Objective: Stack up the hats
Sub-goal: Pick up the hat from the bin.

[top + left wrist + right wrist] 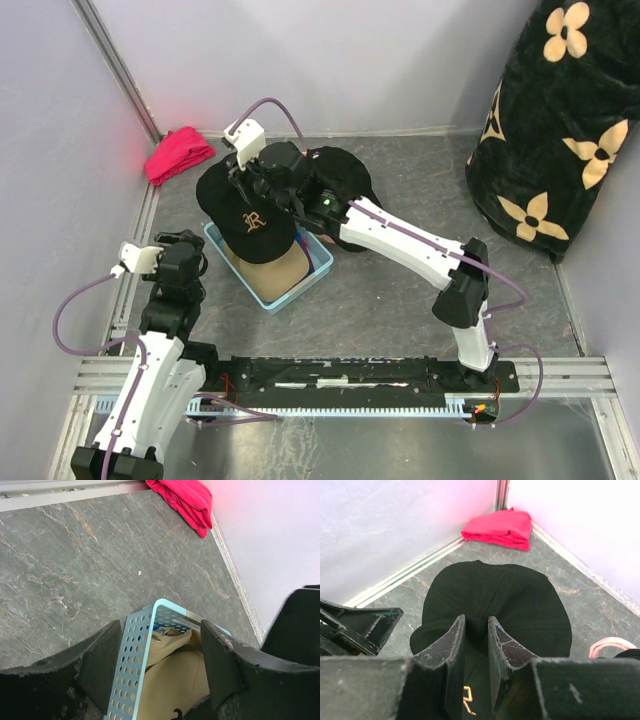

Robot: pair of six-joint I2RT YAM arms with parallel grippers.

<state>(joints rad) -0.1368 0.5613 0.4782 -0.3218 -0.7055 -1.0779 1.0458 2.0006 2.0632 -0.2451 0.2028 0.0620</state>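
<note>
R end effector (475, 625) grips logo cap (248, 218) over tan cap (280, 282); L end effector (161, 635) open. We judge stack barely begun, black cap (352, 172) at 1 o'clock to go.

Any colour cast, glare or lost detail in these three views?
Top external: pink glow on the wall beside the red cloth, light otherwise even. Left wrist: same pink cast top right, floor sharp. Right wrist: pink tint again, black hat shows little fabric detail.
</note>
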